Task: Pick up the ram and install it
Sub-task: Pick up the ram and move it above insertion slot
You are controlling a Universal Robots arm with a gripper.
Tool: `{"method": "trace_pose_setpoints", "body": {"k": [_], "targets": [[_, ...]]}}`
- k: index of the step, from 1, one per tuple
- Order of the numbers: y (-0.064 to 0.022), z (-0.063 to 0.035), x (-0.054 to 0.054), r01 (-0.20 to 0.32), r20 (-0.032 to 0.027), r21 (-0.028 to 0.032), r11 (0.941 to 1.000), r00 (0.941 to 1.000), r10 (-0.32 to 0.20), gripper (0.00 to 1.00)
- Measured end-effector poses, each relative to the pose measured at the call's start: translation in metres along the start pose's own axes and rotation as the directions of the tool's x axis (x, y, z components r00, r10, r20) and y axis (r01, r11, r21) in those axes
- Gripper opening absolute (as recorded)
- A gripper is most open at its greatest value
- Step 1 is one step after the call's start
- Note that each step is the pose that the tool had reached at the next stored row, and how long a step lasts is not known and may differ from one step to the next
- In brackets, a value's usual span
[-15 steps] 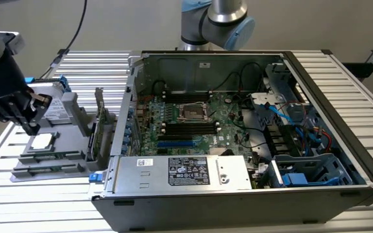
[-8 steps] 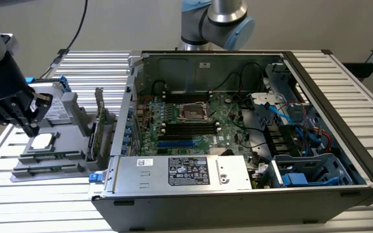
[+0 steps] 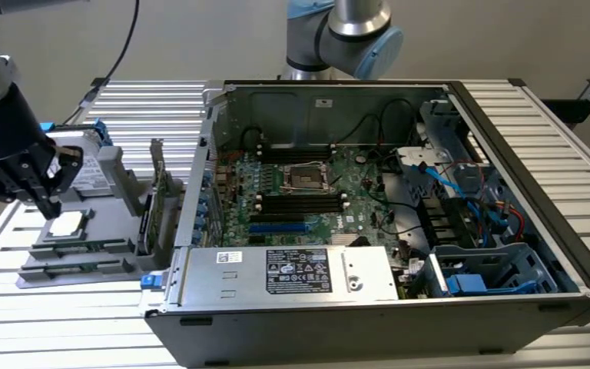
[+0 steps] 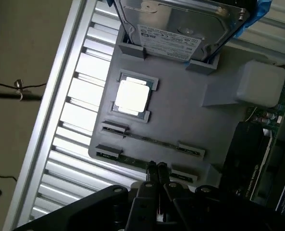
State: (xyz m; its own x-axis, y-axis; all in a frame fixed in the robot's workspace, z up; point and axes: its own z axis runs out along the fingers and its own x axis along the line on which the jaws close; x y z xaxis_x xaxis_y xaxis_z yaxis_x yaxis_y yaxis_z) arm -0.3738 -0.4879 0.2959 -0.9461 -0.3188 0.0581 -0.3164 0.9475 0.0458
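Claw: the gripper (image 3: 49, 204) is seen with its fingers brought together, poised over the gray parts tray (image 3: 28, 273) at the exterior view's left, well apart from the open computer case (image 3: 377, 323).
Ram: the ram (image 4: 130, 161), a thin green stick, is stood on edge in the clips nearest the tray's outer rim; a second stick (image 4: 149, 138) is clipped just beside it.
Key relation: in the wrist view the gripper (image 4: 156, 167) is placed directly over the nearer stick, about midway along it. Its top edge is neither pinched nor touched.
Long axis: the stick is laid along the tray's rim, with one end pointed toward the case.
Neighbours: a processor (image 4: 131, 96) and a hard drive (image 4: 173, 24) are held farther back on the tray.
Destination: the black memory slots (image 3: 300, 201) are seen on the motherboard inside the case.
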Motion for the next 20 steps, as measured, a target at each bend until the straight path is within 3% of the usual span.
{"method": "trace_pose_setpoints", "body": {"k": [5, 10, 15, 20], "targets": [[-0.0001, 0.0014, -0.0001, 0.091, -0.0043, 0.0051, 0.9958, 0.9958, -0.091, 0.1], [-0.0001, 0.0029, -0.0002, 0.181, -0.0088, 0.009, 0.9835, 0.9835, -0.18, 0.1], [-0.0002, 0.0043, -0.0003, 0.269, -0.0132, 0.0117, 0.963, 0.9631, -0.269, 0.1], [-0.0003, 0.0057, -0.0003, 0.356, -0.0175, 0.0137, 0.9344, 0.9344, -0.356, 0.1]]}}
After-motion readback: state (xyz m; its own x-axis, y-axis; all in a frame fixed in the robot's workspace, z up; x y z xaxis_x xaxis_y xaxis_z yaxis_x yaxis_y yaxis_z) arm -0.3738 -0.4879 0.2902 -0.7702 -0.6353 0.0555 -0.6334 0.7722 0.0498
